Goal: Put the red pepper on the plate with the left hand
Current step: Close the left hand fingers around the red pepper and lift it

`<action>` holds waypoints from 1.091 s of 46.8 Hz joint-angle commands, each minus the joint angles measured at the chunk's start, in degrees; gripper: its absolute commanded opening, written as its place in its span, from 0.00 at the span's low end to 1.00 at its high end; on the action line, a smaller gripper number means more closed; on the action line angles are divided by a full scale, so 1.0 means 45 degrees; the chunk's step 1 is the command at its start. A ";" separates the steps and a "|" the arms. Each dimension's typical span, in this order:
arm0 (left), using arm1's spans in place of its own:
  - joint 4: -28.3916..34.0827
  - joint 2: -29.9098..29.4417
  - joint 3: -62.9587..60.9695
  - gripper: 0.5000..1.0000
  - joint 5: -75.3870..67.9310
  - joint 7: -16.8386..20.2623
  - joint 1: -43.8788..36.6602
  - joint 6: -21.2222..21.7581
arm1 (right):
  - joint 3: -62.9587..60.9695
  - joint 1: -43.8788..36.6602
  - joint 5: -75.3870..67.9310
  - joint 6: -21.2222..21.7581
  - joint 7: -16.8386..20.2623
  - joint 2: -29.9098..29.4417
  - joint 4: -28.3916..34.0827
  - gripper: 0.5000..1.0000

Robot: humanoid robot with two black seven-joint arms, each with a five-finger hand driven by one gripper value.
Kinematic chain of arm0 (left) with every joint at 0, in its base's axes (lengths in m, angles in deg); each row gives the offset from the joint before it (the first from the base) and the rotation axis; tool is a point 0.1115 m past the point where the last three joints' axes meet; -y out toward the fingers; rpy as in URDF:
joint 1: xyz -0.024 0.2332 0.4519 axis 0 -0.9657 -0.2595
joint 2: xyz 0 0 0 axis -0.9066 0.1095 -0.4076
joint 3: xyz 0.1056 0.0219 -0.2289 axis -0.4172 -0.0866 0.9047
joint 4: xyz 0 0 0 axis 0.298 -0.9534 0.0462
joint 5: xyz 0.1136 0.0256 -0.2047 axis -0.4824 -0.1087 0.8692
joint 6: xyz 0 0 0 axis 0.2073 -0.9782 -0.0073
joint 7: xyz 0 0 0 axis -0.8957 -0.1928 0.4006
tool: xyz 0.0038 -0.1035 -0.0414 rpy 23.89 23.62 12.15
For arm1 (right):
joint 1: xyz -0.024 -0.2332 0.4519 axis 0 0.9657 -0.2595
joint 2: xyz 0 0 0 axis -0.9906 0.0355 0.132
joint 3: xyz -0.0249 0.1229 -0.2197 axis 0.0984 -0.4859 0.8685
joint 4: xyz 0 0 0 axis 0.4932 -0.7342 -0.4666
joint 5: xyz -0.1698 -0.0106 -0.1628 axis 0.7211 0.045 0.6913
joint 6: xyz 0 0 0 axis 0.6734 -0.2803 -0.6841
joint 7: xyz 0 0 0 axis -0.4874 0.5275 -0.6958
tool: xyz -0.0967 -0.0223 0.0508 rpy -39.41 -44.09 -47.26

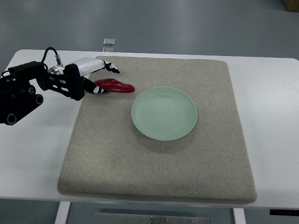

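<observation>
Left hand [96,77] with fingers [111,69] spread around the stem end of the red pepper [114,86], which lies on the mat [154,177] just short of the plate [164,113]; closing this near the tip risks the pepper slipping free.

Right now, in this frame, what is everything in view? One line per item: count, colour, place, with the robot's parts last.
red pepper: one, glossy red, lying on the mat's far-left part, left of the plate and apart from it.
plate: one, pale green, empty, near the mat's centre.
mat: one, grey-beige, covering most of the table.
table: one, white, under the mat.
small clear object: one, at the table's far edge; too small to identify.
floor: grey, beyond the table.
left hand: one, white and black, at the pepper's left end, fingers around its tip; grip not clear.
</observation>
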 commanded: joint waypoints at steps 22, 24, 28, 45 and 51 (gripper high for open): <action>0.0291 0.0206 -0.0060 0.48 -0.0122 0.0058 0.0000 0.0076 | 0.0000 -0.0005 0.0000 0.0000 0.0000 0.0000 0.0000 0.86; 0.0291 0.0206 -0.0060 0.47 -0.0122 0.0058 0.0000 0.0076 | 0.0000 -0.0005 0.0000 0.0000 0.0000 0.0000 0.0000 0.86; 0.0291 0.0206 -0.0157 0.44 -0.0122 0.0058 0.0000 0.0076 | 0.0000 -0.0005 0.0000 0.0000 0.0000 0.0000 0.0000 0.86; 0.0291 0.0206 -0.0216 0.41 -0.0122 0.0097 0.0000 0.0096 | 0.0000 0.0015 0.0000 0.0000 0.0000 0.0000 0.0000 0.86; 0.0311 0.0226 -0.0216 0.40 -0.0103 0.0097 0.0000 0.0115 | 0.0000 -0.0005 0.0000 0.0000 0.0000 0.0000 0.0000 0.86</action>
